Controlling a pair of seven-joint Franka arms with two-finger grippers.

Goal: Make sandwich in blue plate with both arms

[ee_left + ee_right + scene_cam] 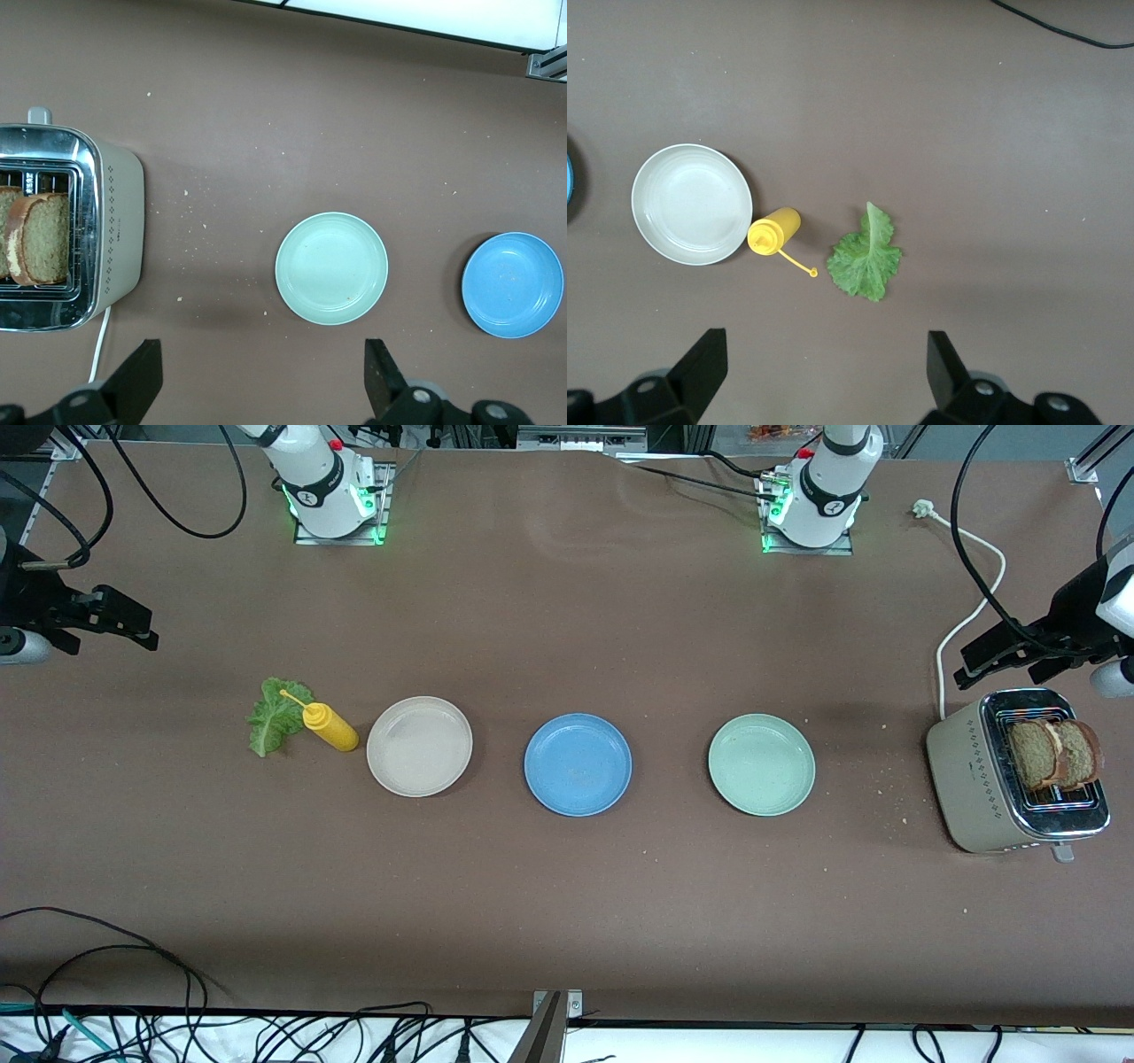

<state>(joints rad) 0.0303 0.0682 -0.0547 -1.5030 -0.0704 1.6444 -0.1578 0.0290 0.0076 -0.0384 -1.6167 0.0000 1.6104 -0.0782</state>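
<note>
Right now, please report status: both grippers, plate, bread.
Left gripper open, right gripper open, both empty. Round blue plate bare. Brown bread slices in toaster. Nothing blocking.

Round blue plate (578,764) between beige-white round plate (419,746) and pale green round plate (761,764); brown bread slices (1054,754) in beige metal toaster (974,779) at left arm's end.

You see the toaster (84,226) cut off by the left wrist view's edge, one bread slice (42,237) partly lost with it. The blue plate (570,177) is a mere sliver in the right wrist view. Both arms' upper links (front view) run out of frame — bases and grippers still show.
</note>
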